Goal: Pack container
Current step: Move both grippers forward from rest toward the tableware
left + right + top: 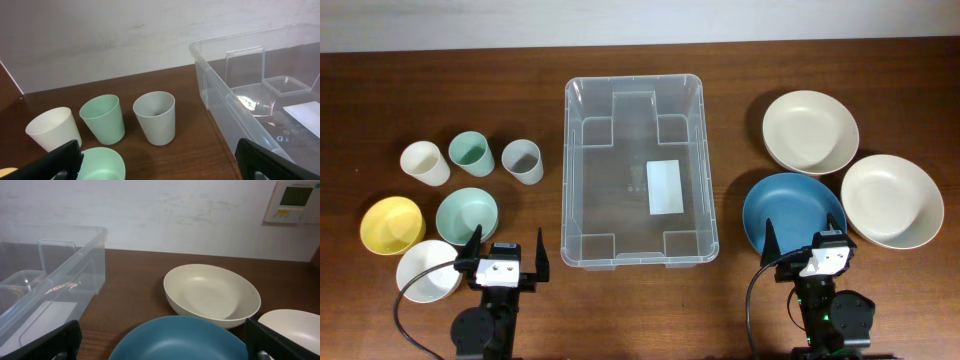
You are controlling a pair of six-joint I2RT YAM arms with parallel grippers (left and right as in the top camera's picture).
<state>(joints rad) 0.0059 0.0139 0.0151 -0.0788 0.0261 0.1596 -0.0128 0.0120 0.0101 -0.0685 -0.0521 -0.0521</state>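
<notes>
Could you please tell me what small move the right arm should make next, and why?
Probably ease the right gripper forward and down onto the near rim of the blue bowl. Its jaws stand open and empty, the bowl lies just ahead of them, and the container holds nothing yet.

No legible text, container point(620, 200) label point(666, 187) blurred

Wooden table point(730, 60), clear container point(620, 190) centre, cups point(470, 152) and small bowls point(467, 213) left, wide bowls point(810, 130) right
</notes>
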